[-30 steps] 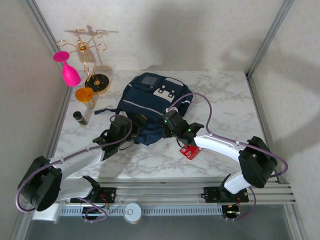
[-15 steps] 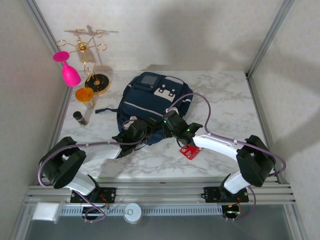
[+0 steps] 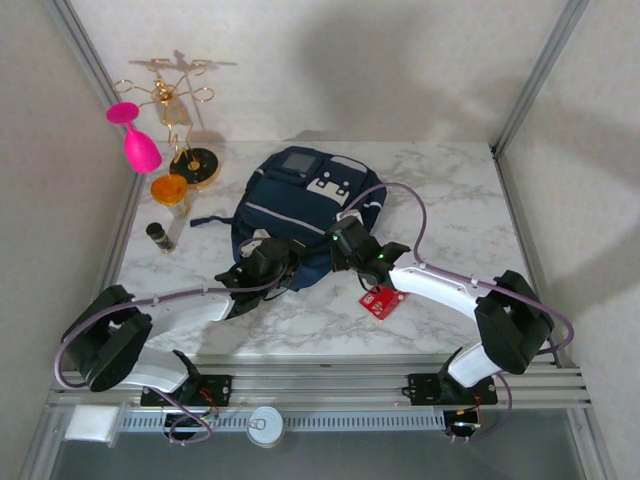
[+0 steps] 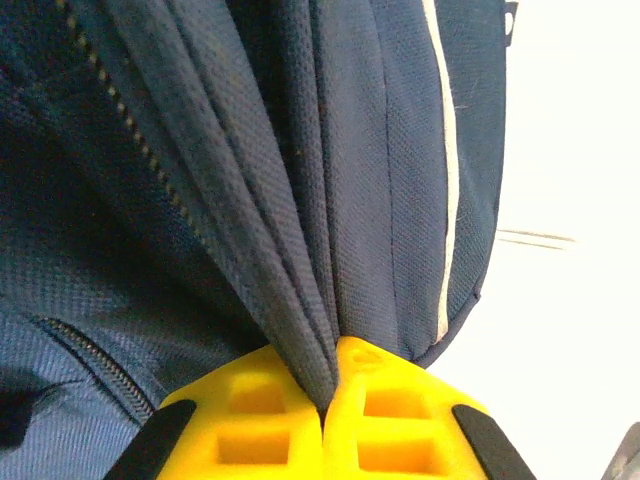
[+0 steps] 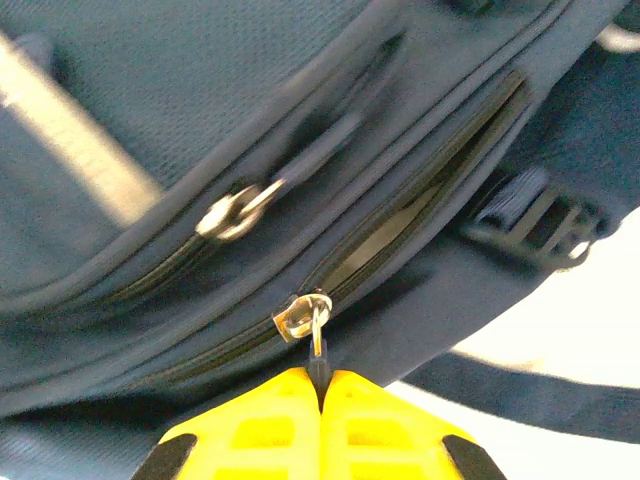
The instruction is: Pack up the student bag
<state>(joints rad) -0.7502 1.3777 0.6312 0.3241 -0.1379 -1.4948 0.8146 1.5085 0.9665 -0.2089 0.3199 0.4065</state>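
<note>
Looking down from above, we see the student bag (image 3: 300, 210) lying flat near the middle of the marble table (image 3: 460, 200), its grey patch toward the far wall. The 2 arms reach in to its near edge, the left arm (image 3: 180, 305) from the left and the right arm (image 3: 440, 285) from the right, their ends close together over the navy fabric.

From the left wrist, we find the left jaws closed on a bunched fold of fabric (image 4: 300, 260) of the bag; the 2 yellow fingers (image 4: 250, 430) meet with the cloth squeezed between them. A pale trim stripe (image 4: 445, 170) runs down the bag to the right of the fold.

From the right wrist, we find the right jaws closed on the dark tab of a zipper pull (image 5: 316, 345), the yellow fingers (image 5: 260, 420) pressed together around it. Its silver slider (image 5: 298, 315) sits on a zipper whose track gapes slightly toward the upper right. A 2nd silver slider (image 5: 232, 212) sits on another zipper above it.

A small red card (image 3: 381, 301) lies on the table just beside the right arm. At the far left corner stand a gold wire rack (image 3: 178, 110) with a pink goblet (image 3: 135, 140), an orange cup (image 3: 170, 188) and a dark cylinder (image 3: 158, 236), all apart from the bag.
</note>
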